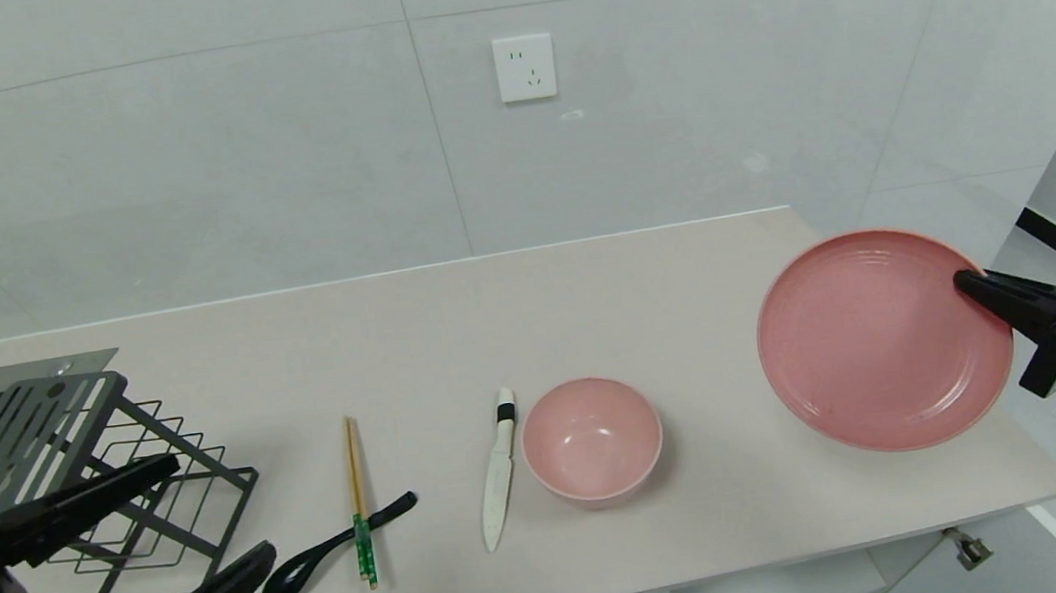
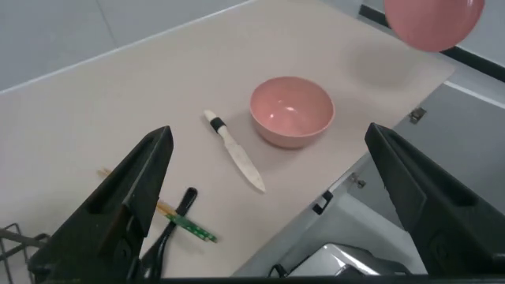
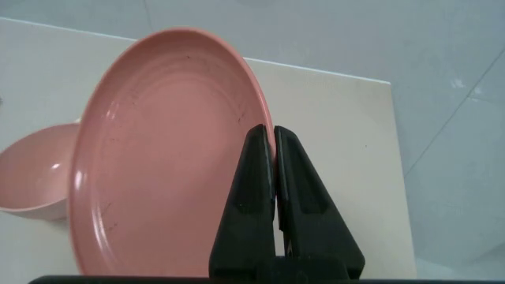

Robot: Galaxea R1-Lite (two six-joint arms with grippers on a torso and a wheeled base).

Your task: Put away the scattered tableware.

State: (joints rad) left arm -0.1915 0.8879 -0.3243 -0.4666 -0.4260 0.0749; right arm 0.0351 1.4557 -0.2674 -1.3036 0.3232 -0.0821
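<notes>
— What's the biggest thing there?
— The long beige countertop [image 1: 587,310] against the grey tiled wall. At its left end stands a dark grey wire dish rack [image 1: 120,491], and the left gripper [image 1: 225,502] hangs over the rack's front corner, jaws spread wide and holding nothing.

— And the tableware?
— The round pink plate [image 1: 871,341] is off the counter at the right end, tilted, its face turned towards the middle. The right gripper [image 1: 968,283] is clamped tight on its far-right rim.

— What lies on the surface?
— A deep pink bowl [image 1: 590,438] sits upright near the front edge, left of the plate. Just beside it, on its left, lies a white knife with a black band [image 1: 499,474]. Further left, towards the rack, is a pair of wooden chopsticks with green ends [image 1: 356,497], which lies across the handle of a black spoon [image 1: 329,548].
</notes>
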